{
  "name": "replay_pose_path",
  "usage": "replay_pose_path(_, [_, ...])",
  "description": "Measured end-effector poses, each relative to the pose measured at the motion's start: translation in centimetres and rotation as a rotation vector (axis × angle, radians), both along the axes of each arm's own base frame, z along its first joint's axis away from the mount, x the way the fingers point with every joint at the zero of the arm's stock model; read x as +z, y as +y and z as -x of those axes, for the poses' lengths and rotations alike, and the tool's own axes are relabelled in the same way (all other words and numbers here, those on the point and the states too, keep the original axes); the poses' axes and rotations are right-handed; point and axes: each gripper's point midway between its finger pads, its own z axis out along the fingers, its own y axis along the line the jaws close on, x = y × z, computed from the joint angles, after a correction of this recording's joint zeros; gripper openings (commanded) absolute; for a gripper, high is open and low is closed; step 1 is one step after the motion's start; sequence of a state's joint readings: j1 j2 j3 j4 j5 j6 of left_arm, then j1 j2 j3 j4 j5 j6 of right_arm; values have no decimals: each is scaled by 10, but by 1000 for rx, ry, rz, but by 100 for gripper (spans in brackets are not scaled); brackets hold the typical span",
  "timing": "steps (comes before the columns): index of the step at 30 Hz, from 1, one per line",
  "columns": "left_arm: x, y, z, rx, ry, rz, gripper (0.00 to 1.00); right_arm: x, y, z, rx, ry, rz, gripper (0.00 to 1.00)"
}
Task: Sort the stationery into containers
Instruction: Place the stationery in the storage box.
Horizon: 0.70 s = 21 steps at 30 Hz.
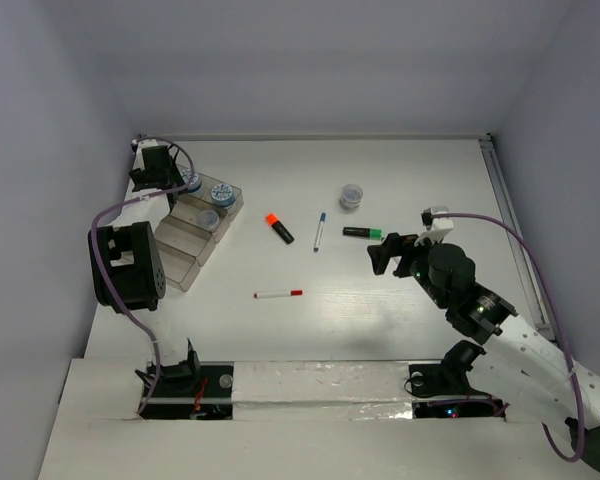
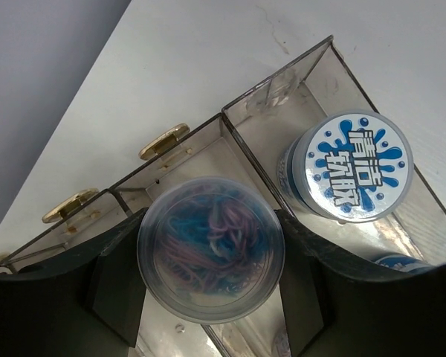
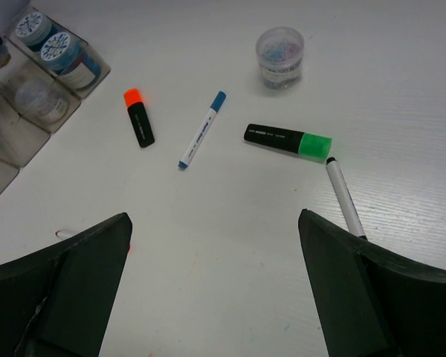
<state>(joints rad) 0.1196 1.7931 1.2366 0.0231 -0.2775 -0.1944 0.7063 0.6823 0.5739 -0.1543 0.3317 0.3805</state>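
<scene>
Looks like a robot lab test cell: bare white desk [image 1: 400, 180] boxed in by plain walls [image 1: 310, 70], two cabled arms [image 1: 448, 272] bolted on.

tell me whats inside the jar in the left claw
The jar shows a tangle of blue and pink loops, maybe rubber bands. Its bottom and the tray floor under it are hidden.

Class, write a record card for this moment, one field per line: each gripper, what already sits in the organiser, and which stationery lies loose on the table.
left gripper: shut on clear jar, held over the organiser
right gripper: open, empty
in organiser: two blue-topped jars sharing one compartment; pale-topped jar in another
loose jar: one, upright
loose highlighters: orange highlighter, green highlighter
loose pens: blue-capped pen, black-capped pen, red-capped pen
</scene>
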Motion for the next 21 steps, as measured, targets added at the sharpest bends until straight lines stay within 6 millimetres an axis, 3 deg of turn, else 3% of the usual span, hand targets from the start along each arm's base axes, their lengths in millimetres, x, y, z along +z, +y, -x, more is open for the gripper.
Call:
replay_pose_path(5, [-8, 2, 0, 3, 20, -12, 48, 1, 0, 0, 0, -2, -2, 100])
replay_pose_path(7, [-11, 3, 0, 4, 26, -15, 59, 1, 0, 0, 0, -3, -3, 100])
replay_pose_path(8, [-12, 3, 0, 4, 30, -16, 71, 1, 0, -1, 0, -3, -3, 100])
replay_pose_path(13, [-11, 4, -2, 5, 19, -20, 95, 1, 0, -1, 0, -3, -3, 100])
replay_pose_path(15, [-10, 4, -4, 5, 12, -18, 99, 0, 1, -1, 0, -1, -2, 100])
replay_pose_path(21, [0, -6, -8, -12, -32, 32, 99, -3, 1, -1, -1, 6, 5, 100])
